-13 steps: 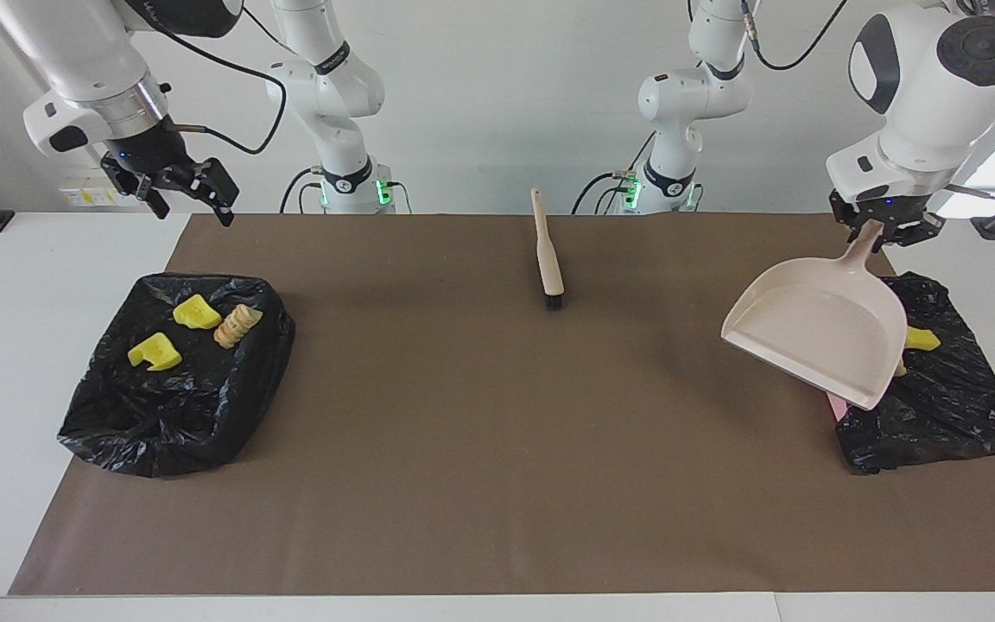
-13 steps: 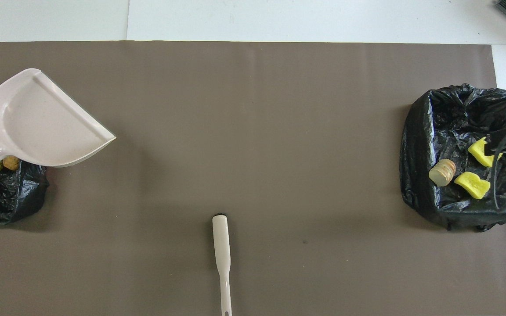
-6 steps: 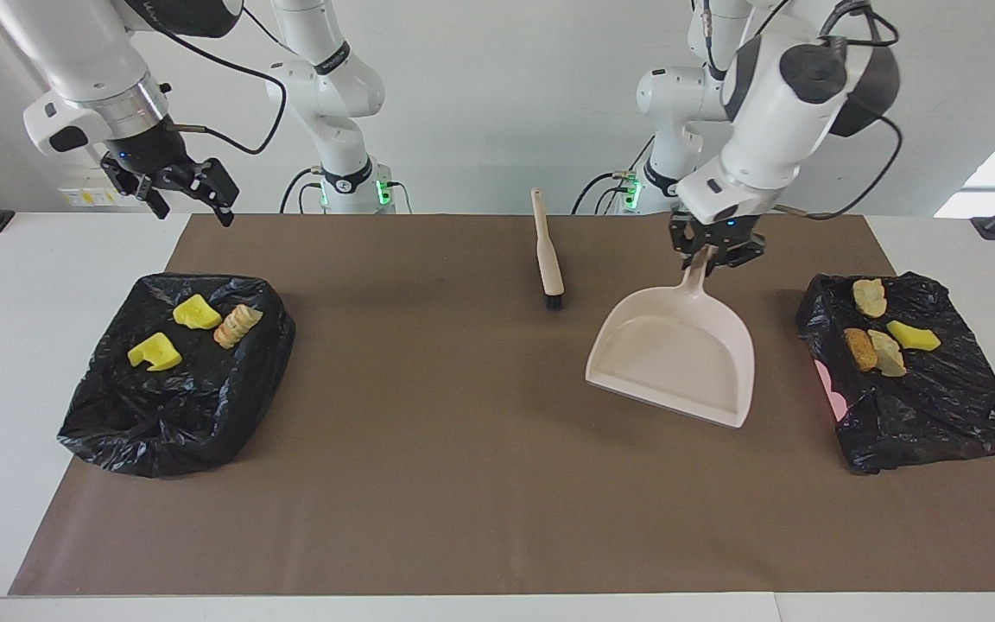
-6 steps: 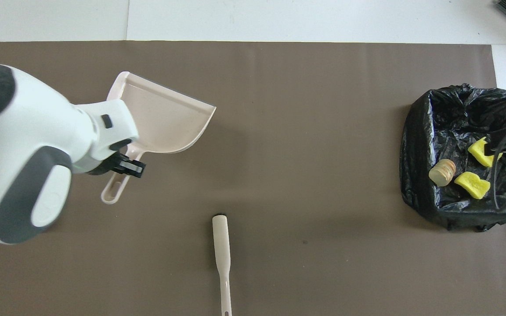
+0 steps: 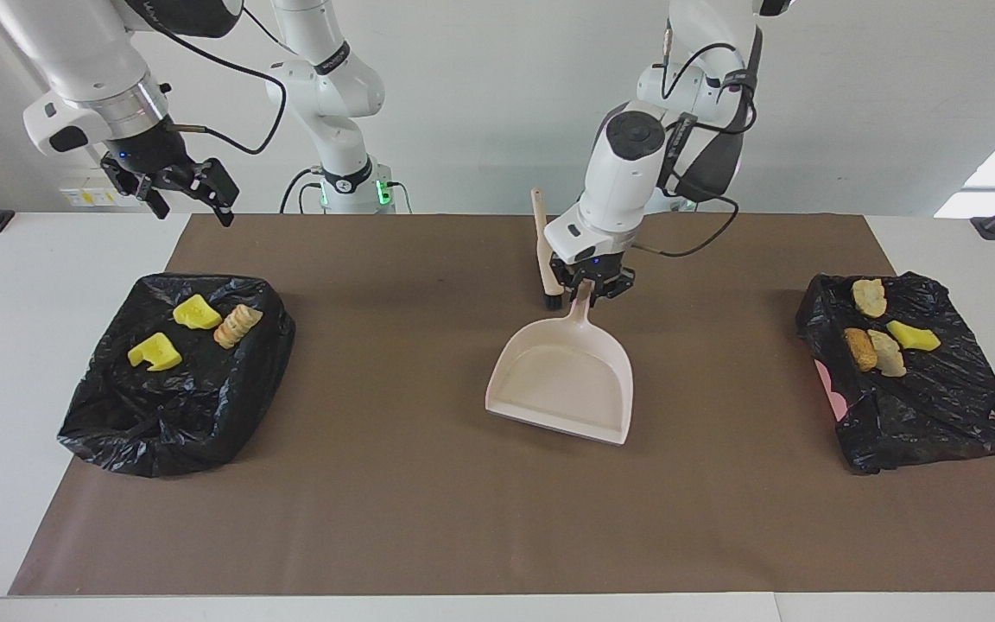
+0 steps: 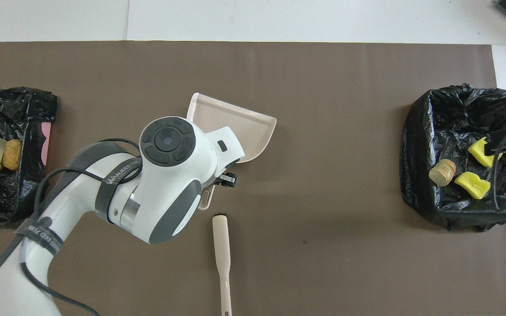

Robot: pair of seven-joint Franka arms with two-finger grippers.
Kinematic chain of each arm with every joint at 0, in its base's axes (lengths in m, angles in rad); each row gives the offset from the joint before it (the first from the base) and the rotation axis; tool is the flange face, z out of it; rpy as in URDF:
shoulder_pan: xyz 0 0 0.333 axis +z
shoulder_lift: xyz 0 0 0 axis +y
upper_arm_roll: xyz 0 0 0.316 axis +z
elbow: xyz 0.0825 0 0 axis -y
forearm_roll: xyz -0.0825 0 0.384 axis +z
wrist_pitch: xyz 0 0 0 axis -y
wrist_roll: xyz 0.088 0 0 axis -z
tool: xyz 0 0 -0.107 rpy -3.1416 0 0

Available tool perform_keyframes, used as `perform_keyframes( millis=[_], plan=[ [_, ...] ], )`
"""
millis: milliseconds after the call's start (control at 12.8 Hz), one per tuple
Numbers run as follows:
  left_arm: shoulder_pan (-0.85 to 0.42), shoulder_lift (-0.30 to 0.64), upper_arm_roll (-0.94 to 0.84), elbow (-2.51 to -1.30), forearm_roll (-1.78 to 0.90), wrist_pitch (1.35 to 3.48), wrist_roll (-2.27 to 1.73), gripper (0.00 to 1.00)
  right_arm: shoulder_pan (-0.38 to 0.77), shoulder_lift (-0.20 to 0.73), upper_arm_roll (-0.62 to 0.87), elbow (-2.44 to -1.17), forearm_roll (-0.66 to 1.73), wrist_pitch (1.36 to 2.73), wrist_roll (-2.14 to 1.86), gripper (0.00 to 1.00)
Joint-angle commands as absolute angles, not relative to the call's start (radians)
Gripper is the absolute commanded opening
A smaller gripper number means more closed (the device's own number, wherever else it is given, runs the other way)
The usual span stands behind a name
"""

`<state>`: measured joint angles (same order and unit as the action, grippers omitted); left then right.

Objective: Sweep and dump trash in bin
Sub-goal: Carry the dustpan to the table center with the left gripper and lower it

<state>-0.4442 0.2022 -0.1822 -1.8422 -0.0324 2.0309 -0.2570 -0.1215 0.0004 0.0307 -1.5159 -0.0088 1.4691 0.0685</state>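
Left claw (image 5: 590, 287) clamped on the dustpan (image 5: 563, 381) handle, over mid-worktop. Pan is held well above the brown mat (image 5: 428, 501). Its long axis runs from the handle at the claw away from the robots, mouth facing away from them. The pan looks empty.

Brush (image 5: 546, 256) lies just beside the left claw, a bit nearer the robots, bristle end by the pan handle, long axis also roughly toward and away from the robots. No claw on it.

Right claw (image 5: 191, 188) is open, holding nothing, hanging over the table's corner by the bin at its own end. That arm waits.

Trash (image 5: 879, 333): none on the mat. Four pieces sit in the black-bagged bin (image 5: 938, 406) at the left arm's end. Three more pieces (image 5: 195, 326) are in the other bin (image 5: 161, 415) at the right arm's end.

Judgement: nothing left to sweep, so what remains is setting the pan down. Key relation is pan versus brush: they are close, handle end to bristle end, so lower straight and release without nudging the brush.
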Motion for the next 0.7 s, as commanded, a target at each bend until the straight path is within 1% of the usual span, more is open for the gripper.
perform_keyframes(
  millis=[0,157,235,470,627],
  plan=[
    [-0.477,0.212,-0.161,-1.864,-0.046,2.088,-0.278,0.0,-0.129,0.0,0.031,-1.505,0.014,1.451,0.049,1.0],
    [-0.479,0.221,-0.161,-1.878,-0.046,2.144,-0.275,0.0,-0.129,0.0,0.031,-1.505,0.014,1.451,0.049,1.0],
    [-0.492,0.244,-0.161,-1.879,-0.046,2.16,-0.267,0.0,-0.129,0.0,0.031,-1.505,0.014,1.451,0.048,1.0],
    [-0.495,0.245,-0.161,-1.899,-0.046,2.174,-0.264,0.0,-0.129,0.0,0.031,-1.505,0.014,1.45,0.049,1.0],
    [-0.495,0.238,-0.161,-1.931,-0.046,2.227,-0.267,0.0,-0.129,0.0,0.031,-1.506,0.014,1.451,0.048,1.0]
  ],
)
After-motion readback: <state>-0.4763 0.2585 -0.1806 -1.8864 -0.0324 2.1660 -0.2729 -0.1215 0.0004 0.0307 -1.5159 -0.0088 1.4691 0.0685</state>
